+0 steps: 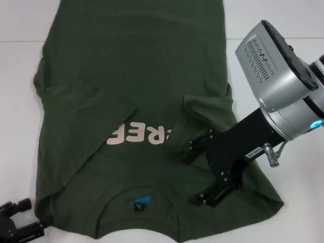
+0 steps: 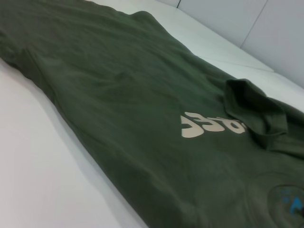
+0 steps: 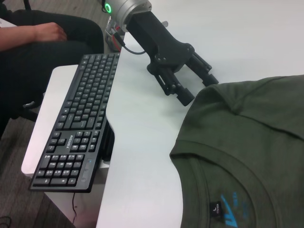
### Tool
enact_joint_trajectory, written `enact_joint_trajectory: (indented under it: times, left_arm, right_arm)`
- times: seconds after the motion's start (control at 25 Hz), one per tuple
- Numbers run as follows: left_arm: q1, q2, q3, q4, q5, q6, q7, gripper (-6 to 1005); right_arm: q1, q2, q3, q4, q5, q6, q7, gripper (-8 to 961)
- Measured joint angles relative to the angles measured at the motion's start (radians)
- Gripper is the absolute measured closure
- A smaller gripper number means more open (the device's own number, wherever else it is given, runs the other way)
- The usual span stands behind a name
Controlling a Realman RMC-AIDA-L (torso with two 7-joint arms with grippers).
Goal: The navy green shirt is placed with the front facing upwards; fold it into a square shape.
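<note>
The shirt lies chest-up on the white surface, collar nearest the robot. The right gripper rests over its folded-in right sleeve, apparently laying it across the "FREE!" lettering; its jaws are spread. The left gripper, jaws slightly spread, waits just off the shirt's left shoulder. A keyboard crowds that side; bare surface flanks the shirt.

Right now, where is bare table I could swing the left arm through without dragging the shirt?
Bare white table runs along the navy green shirt's left edge, from the left gripper away toward the far hem. More lies beyond the shirt's right edge. Crowded: the right gripper sits on the chest lettering beside a bunched fold.
</note>
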Motion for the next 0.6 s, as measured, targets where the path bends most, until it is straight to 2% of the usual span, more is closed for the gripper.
enact_joint_trajectory:
  times: [0.44, 0.6]
  left_arm:
    - [-0.019, 0.000, 0.000, -0.020, -0.003, -0.054, 0.035, 101]
    - [-0.021, 0.002, 0.000, -0.026, -0.003, -0.064, 0.063, 142]
  right_arm:
    - [-0.010, 0.001, 0.000, 0.004, 0.004, 0.004, 0.009, 35]
    - [-0.010, 0.002, 0.000, 0.006, 0.005, 0.007, 0.010, 35]
